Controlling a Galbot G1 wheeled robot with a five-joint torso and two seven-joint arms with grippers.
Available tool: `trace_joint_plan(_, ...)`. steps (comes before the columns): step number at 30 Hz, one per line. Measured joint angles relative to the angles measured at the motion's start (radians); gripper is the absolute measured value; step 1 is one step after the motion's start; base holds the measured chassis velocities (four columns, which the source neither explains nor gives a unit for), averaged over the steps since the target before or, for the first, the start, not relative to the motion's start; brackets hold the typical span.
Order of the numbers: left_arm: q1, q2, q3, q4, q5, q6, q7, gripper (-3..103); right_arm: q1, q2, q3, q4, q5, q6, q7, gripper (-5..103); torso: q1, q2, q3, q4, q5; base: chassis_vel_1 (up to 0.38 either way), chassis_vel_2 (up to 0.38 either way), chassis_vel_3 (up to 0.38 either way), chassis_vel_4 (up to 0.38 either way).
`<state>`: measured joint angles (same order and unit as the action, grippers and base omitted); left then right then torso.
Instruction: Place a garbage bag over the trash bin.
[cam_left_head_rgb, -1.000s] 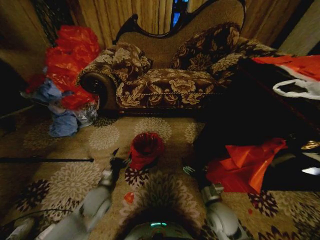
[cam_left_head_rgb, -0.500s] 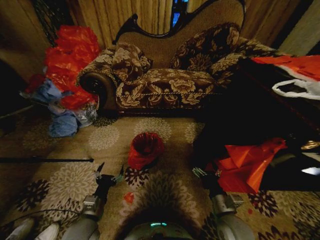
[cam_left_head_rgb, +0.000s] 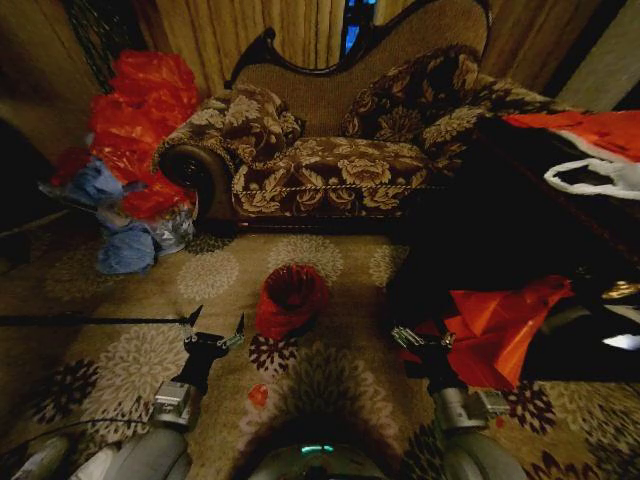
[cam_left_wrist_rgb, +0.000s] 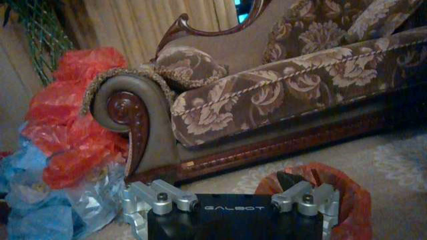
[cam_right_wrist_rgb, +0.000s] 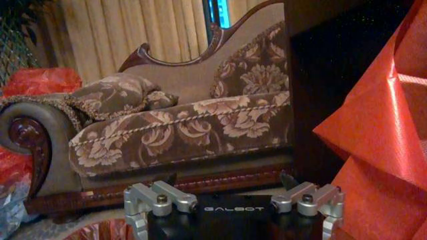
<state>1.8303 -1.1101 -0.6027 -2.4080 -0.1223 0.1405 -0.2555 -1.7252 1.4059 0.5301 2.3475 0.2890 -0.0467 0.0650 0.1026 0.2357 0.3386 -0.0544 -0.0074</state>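
Observation:
The red garbage bag (cam_left_head_rgb: 291, 296) sits over the small round trash bin on the carpet in front of the sofa, its mouth open upward. The bin's black wall is hidden under the plastic. The bag's crinkly rim (cam_left_wrist_rgb: 350, 200) shows just beyond one finger in the left wrist view. My left gripper (cam_left_head_rgb: 218, 319) hovers open a short way to the left of the bin, holding nothing. To the right of the bin, my right gripper (cam_left_head_rgb: 421, 337) is open and empty, close to a flat red plastic heap (cam_left_head_rgb: 500, 335).
A floral sofa (cam_left_head_rgb: 330, 160) stands behind the bin. A tall pile of red and blue bags (cam_left_head_rgb: 130, 140) sits left of it. A dark table (cam_left_head_rgb: 520, 230) blocks the right side. A thin black rod (cam_left_head_rgb: 90, 320) and a small red scrap (cam_left_head_rgb: 258, 395) lie on the carpet.
My left gripper has drawn back from the bag's rim, leftward and toward me, with its fingers now spread. The right gripper has shifted right toward the red heap. The bag stays put.

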Motion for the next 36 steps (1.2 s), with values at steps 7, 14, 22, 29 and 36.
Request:
trace_joint_plan(7, -0.002, 0.000, 0.002, 0.004, -0.002, 0.000, -0.001, 100, 0.001, -0.001, -0.001, -0.001, -0.001, 0.000, 0.001, 100, 0.000, 0.000, 0.000, 0.0000, 0.0000, 0.000, 0.000, 0.000, 0.000)
trace_joint_plan(14, -0.002, 0.000, 0.002, 0.005, -0.003, 0.000, -0.002, 100, 0.002, -0.001, -0.002, -0.003, -0.001, -0.001, 0.001, 100, 0.000, 0.000, 0.000, 0.0000, 0.0000, 0.000, 0.000, 0.000, 0.000)
trace_joint_plan(22, -0.003, 0.000, 0.003, 0.006, -0.003, 0.000, -0.002, 100, 0.002, -0.002, -0.002, -0.004, -0.001, -0.001, 0.002, 100, 0.000, 0.000, 0.000, 0.0000, 0.0000, 0.000, 0.000, 0.000, 0.000)
trace_joint_plan(29, -0.003, 0.000, 0.004, 0.007, -0.004, 0.000, -0.003, 100, 0.002, -0.002, -0.003, -0.004, -0.001, -0.001, 0.002, 100, 0.000, 0.000, 0.000, 0.0000, 0.0000, 0.000, 0.000, 0.000, 0.000)
trace_joint_plan(36, -0.003, 0.000, 0.004, 0.007, -0.004, 0.000, -0.003, 100, 0.002, -0.002, -0.003, -0.005, -0.001, -0.001, 0.003, 100, 0.000, 0.000, 0.000, 0.0000, 0.0000, 0.000, 0.000, 0.000, 0.000)
